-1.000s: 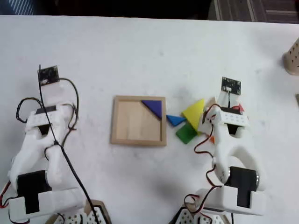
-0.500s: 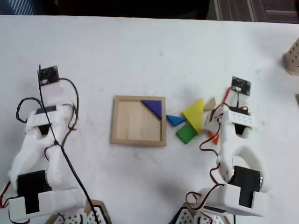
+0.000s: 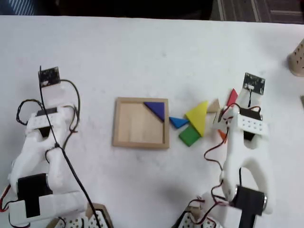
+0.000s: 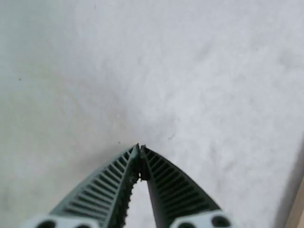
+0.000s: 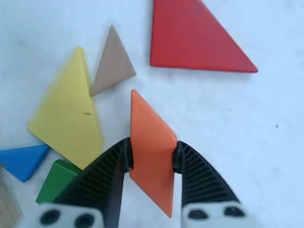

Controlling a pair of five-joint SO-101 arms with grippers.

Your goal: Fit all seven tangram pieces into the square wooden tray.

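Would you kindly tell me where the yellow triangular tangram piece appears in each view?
High view: yellow triangular piece lies right of the square wooden tray.
Right wrist view: it lies beside the right pincer, which grips the orange parallelogram.
Shared landmark: small tan triangle by its tip.

No readable text, labels or numbers

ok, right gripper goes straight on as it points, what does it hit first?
Likely the red triangle, at its near corner; the tan triangle sits just off that line. Height is unclear.
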